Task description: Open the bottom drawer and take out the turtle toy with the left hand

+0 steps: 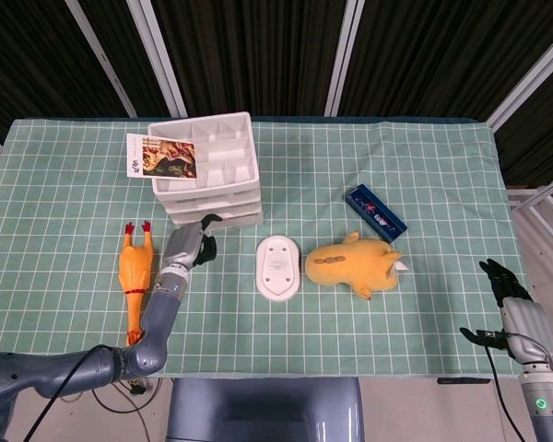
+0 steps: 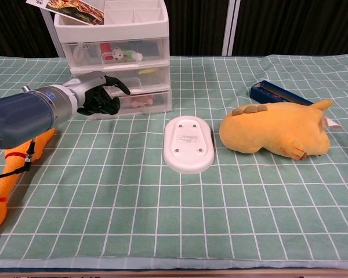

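1. A rubber chicken [image 1: 135, 270] lies at the left of the green checked cloth [image 1: 424, 166], just beside the left forearm, and plays no part in the job.
2. The left hand [image 2: 100, 95] is up against the front of the white drawer unit [image 1: 210, 170], level with its lowest tier. Its fingers are curled in narrow. They appear to hook at the front of the bottom drawer [image 2: 140, 102], but whether they have a real hold on it I cannot tell.
3. The bottom drawer sits flush with the two drawers above it, so it looks shut. The opening step is therefore only at its start.
4. The turtle toy cannot be picked out. Small coloured items show dimly through the clear drawer fronts, and it is presumably among those in the lowest drawer.
5. A photo card [image 1: 161, 157] rests on the unit's open top tray, overhanging its left edge.
6. Nearer the middle lie a white oval case [image 1: 278, 267] and a yellow plush toy [image 1: 355, 264], with a blue box [image 1: 375, 212] behind the plush.
7. The right hand [image 1: 505, 281] hangs idle off the right edge of the table, holding nothing, its fingers loosely apart.
8. Left to do: pull the drawer out, reach in, lift the turtle clear.
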Controlling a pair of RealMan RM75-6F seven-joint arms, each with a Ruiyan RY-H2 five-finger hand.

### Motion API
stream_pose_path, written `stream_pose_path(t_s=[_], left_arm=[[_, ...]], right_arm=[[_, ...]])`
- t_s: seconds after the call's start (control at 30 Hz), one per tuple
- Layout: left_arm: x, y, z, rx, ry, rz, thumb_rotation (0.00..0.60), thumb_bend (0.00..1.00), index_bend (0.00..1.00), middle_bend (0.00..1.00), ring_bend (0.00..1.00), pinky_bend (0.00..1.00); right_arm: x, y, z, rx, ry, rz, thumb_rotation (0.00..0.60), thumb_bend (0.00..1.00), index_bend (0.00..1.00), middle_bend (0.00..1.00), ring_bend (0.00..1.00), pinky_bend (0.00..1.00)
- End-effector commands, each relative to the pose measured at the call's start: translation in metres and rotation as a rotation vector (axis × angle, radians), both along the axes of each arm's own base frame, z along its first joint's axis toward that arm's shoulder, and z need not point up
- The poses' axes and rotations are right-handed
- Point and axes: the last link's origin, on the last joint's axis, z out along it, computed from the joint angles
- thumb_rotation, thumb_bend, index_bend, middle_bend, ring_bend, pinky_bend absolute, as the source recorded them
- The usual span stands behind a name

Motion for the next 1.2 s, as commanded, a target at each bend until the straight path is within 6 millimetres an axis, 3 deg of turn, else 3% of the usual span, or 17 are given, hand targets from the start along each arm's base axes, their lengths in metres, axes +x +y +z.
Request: stream_pose_path(t_s=[0.03, 0.43, 0.7, 1.2], left_arm=[[-0.002, 0.000, -0.001, 0.000, 0.011, 0.006, 0.600, 0.70, 0.20, 0.89, 0.93, 1.00], [-0.009, 0.001, 0.000, -0.012, 0.056, 0.050, 0.600, 0.70, 0.20, 0.90, 0.93, 1.00], [-0.014, 0.000, 0.006, -0.012, 0.083, 0.070, 0.600, 0.70, 0.36, 0.92, 0.95, 1.00], [-0.038, -0.024, 0.028, -0.090, 0.144, 0.107, 0.600, 0.70, 0.39, 0.91, 0.95, 1.00]], right_arm=[[0.000, 0.000, 0.000, 0.001, 0.000, 0.000, 0.600, 0.12, 0.00, 0.00, 0.00, 0.19], [0.000, 0.000, 0.000, 0.005, -0.006, -0.005, 0.600, 0.12, 0.00, 0.00, 0.00, 0.19], [0.000, 0.000, 0.000, 0.004, -0.006, -0.007, 0.600, 0.12, 0.00, 0.00, 0.00, 0.19], [0.000, -0.001, -0.001, 0.004, 0.000, -0.011, 0.600, 0.12, 0.00, 0.00, 0.00, 0.19]])
